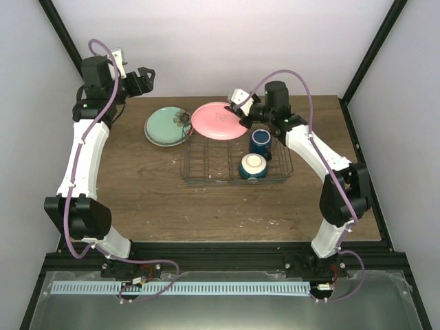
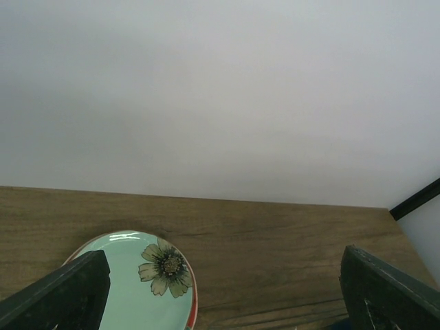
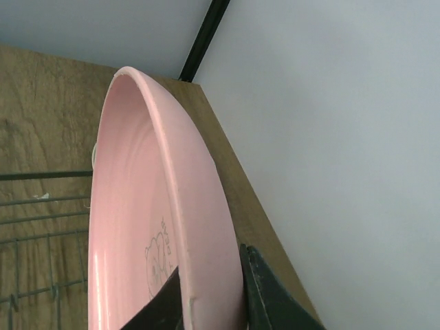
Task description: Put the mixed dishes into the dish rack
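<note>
My right gripper [image 1: 242, 110] is shut on the rim of the pink plate [image 1: 218, 121], holding it tilted over the back left corner of the dish rack [image 1: 206, 168]; in the right wrist view the pink plate [image 3: 158, 227] sits between my fingers [image 3: 268, 295]. A dark blue mug [image 1: 260, 141] and a cream bowl with a blue outside [image 1: 252, 166] stand in the rack's right half. The mint-green plate with a flower [image 1: 165, 126] lies on the table left of the rack, stacked on a red-rimmed plate [image 2: 193, 309]. My left gripper [image 1: 142, 77] hangs open above and left of it, holding nothing.
The wooden table [image 1: 137, 199] is bounded by white walls and black frame posts [image 1: 371, 55]. The rack's left half holds only upright wire prongs [image 1: 199, 161].
</note>
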Controlling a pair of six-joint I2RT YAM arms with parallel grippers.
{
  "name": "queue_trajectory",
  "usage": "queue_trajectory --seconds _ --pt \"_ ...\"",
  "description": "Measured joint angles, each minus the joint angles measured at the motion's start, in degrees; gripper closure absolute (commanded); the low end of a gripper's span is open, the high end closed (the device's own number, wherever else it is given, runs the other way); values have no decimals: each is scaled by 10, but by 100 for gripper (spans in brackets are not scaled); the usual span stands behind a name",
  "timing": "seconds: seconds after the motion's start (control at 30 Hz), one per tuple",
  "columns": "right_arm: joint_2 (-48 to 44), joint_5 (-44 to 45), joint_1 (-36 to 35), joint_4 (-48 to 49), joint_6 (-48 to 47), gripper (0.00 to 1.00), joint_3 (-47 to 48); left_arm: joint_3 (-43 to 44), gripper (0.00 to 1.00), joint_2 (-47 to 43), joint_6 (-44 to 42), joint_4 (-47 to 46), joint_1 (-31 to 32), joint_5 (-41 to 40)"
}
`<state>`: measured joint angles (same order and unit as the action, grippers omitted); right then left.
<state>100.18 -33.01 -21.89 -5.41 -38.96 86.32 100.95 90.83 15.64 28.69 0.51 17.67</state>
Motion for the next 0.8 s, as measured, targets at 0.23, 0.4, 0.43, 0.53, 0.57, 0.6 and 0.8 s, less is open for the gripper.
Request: queue_trajectory --seconds 0.23,0.4,0.43,0.53,0.57,0.6,0.8 --pt "-7 -14 0 88 -58 99 -79 -2 6 0 2 0 0 0" --pt "-5 -22 0 116 -80 99 -85 -3 6 1 2 0 0 0" --pt "-5 -23 0 126 -85 99 -85 -3 5 1 2 0 0 0" --pt "-4 -28 0 143 -93 99 -88 -5 5 1 0 1 0 0" --pt "-4 -30 0 146 -96 99 -90 -5 5 1 0 2 0 -1" --pt "-4 -33 0 150 -99 99 -93 -5 5 1 -1 2 0 -1" --pt "-2 -44 0 162 -117 99 -122 -5 5 7 -5 2 0 -1"
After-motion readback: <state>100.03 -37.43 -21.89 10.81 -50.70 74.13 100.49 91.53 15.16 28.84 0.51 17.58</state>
